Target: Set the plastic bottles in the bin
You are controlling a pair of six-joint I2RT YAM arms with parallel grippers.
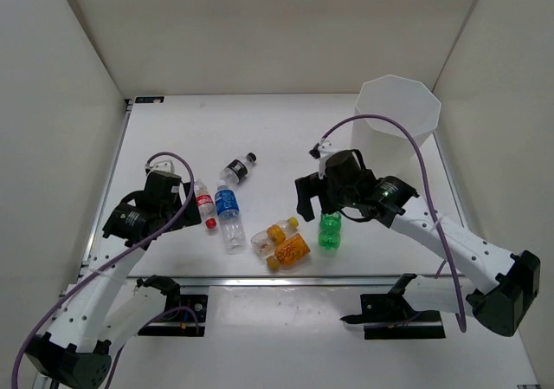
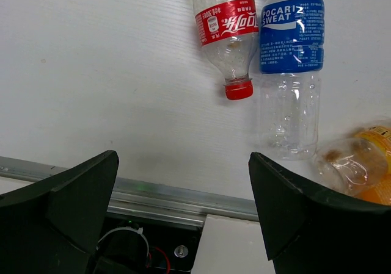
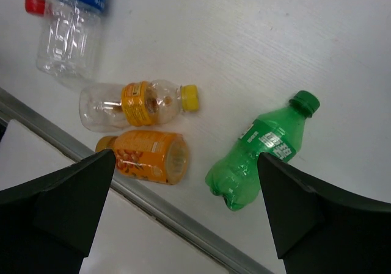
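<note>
Six bottles lie on the bench (image 1: 286, 129) as I look down from above. None of them is in the bin (image 1: 383, 136), which stands beyond the green bottle (image 1: 329, 230) and to its right. That green bottle rests on its side with its long axis running roughly near-to-far, cap at the far end. The right pincer (image 1: 318, 207) hovers over that far end, spread wide and holding nothing. Just left of the green bottle sit the yellow-capped bottle (image 1: 275, 233) and the orange bottle (image 1: 290, 250). Farther left are the blue-labelled bottle (image 1: 228, 216) and the red-labelled bottle (image 1: 204, 204), with the left pincer (image 1: 183, 203) beside them, and the dark-labelled bottle (image 1: 236, 169) lies beyond the blue-labelled one. From the left wrist, the left pincer (image 2: 183, 158) is parted and empty. The red-labelled bottle (image 2: 227, 27) and blue-labelled bottle (image 2: 292, 54) lie ahead of its fingers, and the green one is out of sight. From the right wrist, the right pincer (image 3: 186, 158) gapes open. The green bottle (image 3: 259, 152) lies close against the finger on the right of that view rather than centred, its axis slanting, cap up and away. My guess is that the right arm, plainly the nearer, takes it next, and it will need to shift sideways and turn to straddle the bottle's width.
</note>
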